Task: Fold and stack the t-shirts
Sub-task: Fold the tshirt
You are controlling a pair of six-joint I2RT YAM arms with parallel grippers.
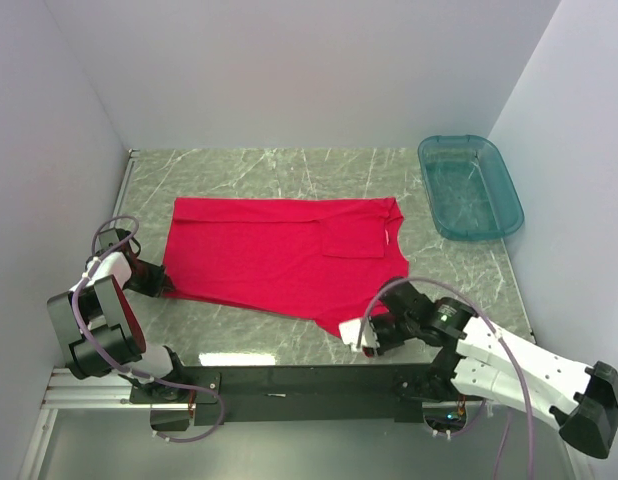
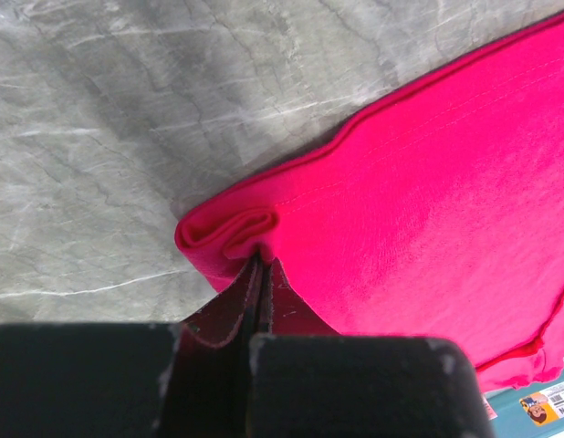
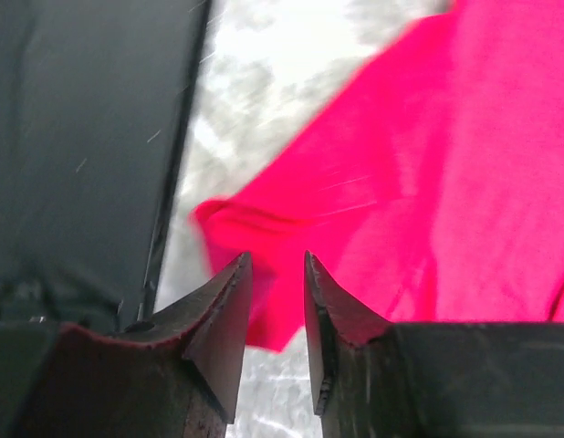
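Observation:
A bright red t-shirt [image 1: 279,255] lies flat on the marble table, folded lengthwise, with its neck toward the right. My left gripper [image 1: 167,283] is at the shirt's near left corner and is shut on it. In the left wrist view the bunched corner of the t-shirt [image 2: 428,201] is pinched between the closed tips of the left gripper [image 2: 259,265]. My right gripper [image 1: 351,335] hovers at the shirt's near right corner. In the right wrist view the right gripper [image 3: 277,265] has its jaws apart, nothing sits between them, and the t-shirt [image 3: 428,182] lies just beyond the tips.
A teal see-through tub [image 1: 469,187] stands at the back right of the table. White walls close in the left, back and right sides. The black base rail [image 1: 309,382] runs along the near edge, close under the right gripper.

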